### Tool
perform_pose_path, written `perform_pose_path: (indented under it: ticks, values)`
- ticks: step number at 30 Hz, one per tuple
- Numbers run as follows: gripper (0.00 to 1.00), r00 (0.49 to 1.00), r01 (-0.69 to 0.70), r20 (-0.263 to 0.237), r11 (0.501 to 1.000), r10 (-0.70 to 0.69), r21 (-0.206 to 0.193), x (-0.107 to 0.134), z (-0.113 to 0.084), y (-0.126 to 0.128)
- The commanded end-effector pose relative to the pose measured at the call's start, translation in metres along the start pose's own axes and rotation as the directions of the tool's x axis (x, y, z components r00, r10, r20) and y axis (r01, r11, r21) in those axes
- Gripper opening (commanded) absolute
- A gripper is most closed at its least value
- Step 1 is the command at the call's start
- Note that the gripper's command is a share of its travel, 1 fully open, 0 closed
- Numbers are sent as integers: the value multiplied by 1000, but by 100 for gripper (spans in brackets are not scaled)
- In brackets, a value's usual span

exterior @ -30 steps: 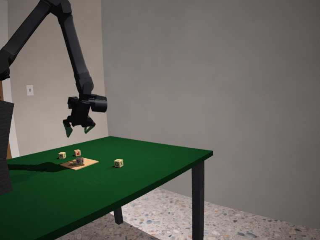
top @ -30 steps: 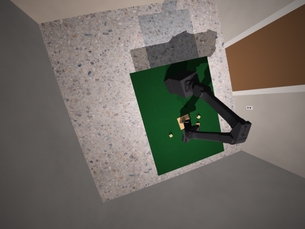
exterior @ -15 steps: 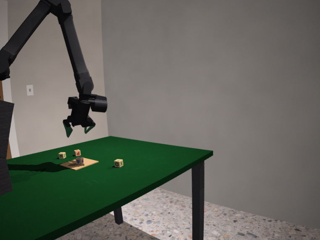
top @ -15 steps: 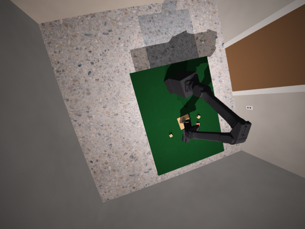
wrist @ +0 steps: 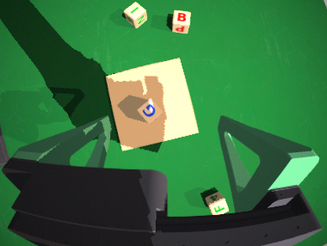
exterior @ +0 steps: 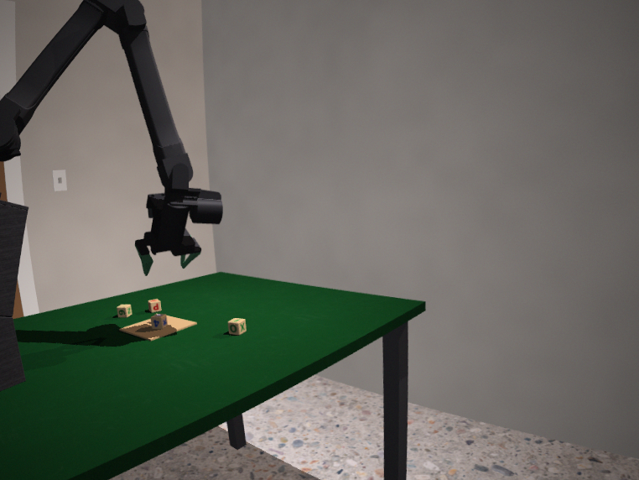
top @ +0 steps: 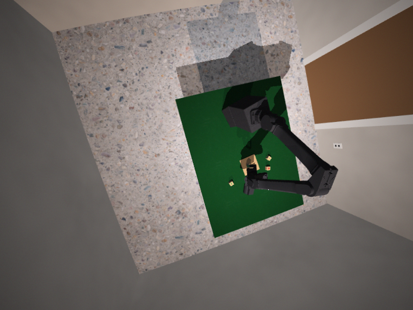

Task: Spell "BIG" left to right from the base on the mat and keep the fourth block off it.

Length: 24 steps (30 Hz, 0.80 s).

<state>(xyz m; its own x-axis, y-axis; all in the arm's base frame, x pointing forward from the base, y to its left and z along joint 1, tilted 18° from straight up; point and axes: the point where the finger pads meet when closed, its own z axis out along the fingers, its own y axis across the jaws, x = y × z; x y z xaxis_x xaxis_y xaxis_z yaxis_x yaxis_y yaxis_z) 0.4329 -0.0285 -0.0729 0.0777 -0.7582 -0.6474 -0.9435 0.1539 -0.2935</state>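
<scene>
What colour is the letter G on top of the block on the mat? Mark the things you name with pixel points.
Blue [wrist: 149, 110], clearest in the wrist view.

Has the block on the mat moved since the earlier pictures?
No; in the exterior view, the block keeps its place relative to the mat's edges.
</scene>
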Motion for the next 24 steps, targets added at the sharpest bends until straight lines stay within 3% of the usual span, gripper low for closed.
perform_pose_path:
  ticks: [1,2,3,5,6,7,8,9,12,14,18,21,24]
  values:
    - [100,979,-197,-13,968,202,154,51,-27,-48]
    - [100,979,-197,-18,968,202,154,52,-27,-48]
    - [100,961,-270,1,939,276,212,69,-40,-63]
    - [100,961,-270,-5,939,278,212,70,-40,-63]
    - [100,938,-338,21,903,345,266,87,-54,-77]
    - [100,938,-338,16,903,346,266,88,-54,-77]
    - [100,937,-344,19,908,350,239,80,-44,-66]
    - [100,915,-395,46,865,402,310,103,-68,-88]
    - [100,914,-395,42,864,403,311,104,-68,-88]
    - [100,876,-471,88,801,475,369,126,-89,-103]
    - [100,859,-498,103,774,501,390,136,-97,-108]
    - [100,858,-504,102,787,504,355,124,-80,-97]
    - [100,858,-504,102,787,504,355,124,-80,-97]
